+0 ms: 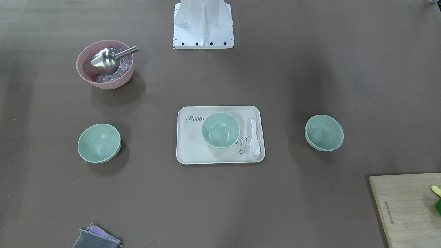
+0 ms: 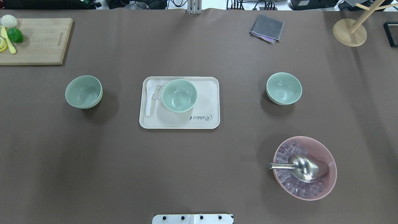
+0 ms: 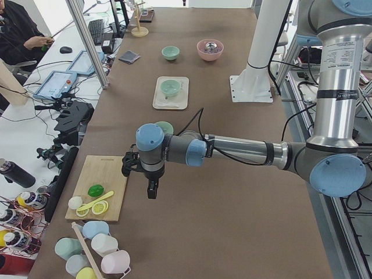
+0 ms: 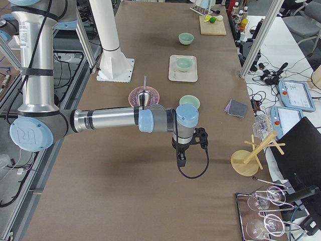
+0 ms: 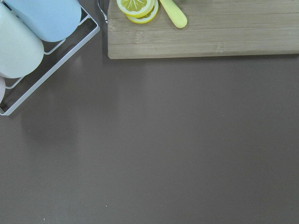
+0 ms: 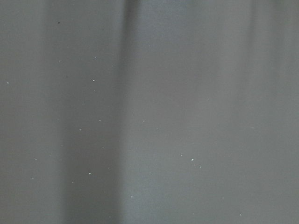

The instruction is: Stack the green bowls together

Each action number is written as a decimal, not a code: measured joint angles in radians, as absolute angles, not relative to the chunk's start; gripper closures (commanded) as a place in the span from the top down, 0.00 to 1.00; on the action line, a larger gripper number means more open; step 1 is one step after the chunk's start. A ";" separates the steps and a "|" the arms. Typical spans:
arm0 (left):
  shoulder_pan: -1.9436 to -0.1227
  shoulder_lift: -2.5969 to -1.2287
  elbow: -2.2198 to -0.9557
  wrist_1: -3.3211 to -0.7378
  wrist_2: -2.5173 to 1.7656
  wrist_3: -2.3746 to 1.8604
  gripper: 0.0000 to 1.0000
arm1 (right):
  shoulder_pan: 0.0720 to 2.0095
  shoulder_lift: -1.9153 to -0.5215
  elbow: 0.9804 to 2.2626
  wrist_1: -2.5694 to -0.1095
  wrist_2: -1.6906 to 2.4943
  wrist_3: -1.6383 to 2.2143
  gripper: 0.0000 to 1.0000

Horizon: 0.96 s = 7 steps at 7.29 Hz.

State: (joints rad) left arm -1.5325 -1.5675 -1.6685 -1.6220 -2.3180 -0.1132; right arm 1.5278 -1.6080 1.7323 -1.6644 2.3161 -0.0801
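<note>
Three pale green bowls stand apart in a row across the table. The left bowl [image 2: 84, 91] and the right bowl [image 2: 284, 88] sit on the brown cover. The middle bowl [image 2: 179, 95] sits on a cream tray [image 2: 205, 119]. Neither gripper shows in the overhead or front views. My left gripper [image 3: 151, 195] hangs over the table's left end near the cutting board, well away from the bowls. My right gripper [image 4: 181, 161] hangs over the table's right end, past the nearest bowl [image 4: 189, 101]. I cannot tell whether either is open or shut.
A pink bowl [image 2: 323, 149] with ice cubes and a metal scoop [image 2: 306, 168] stands near the robot's right. A white spoon [image 2: 149, 97] lies on the tray. A cutting board [image 2: 34, 40] with lime and lemon, a grey cloth [image 2: 266, 28] and a wooden stand [image 2: 349, 31] lie along the far edge.
</note>
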 measured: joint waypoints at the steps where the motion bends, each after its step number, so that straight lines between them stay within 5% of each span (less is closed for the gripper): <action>1: -1.532 -1.564 -1.666 -1.623 -2.317 -0.111 0.98 | 1.528 -1.606 1.732 -1.664 2.314 -0.081 1.00; 7: -1.535 -1.550 -1.665 -1.623 -2.319 -0.108 0.98 | 1.528 -1.606 1.734 -1.664 2.311 -0.081 1.00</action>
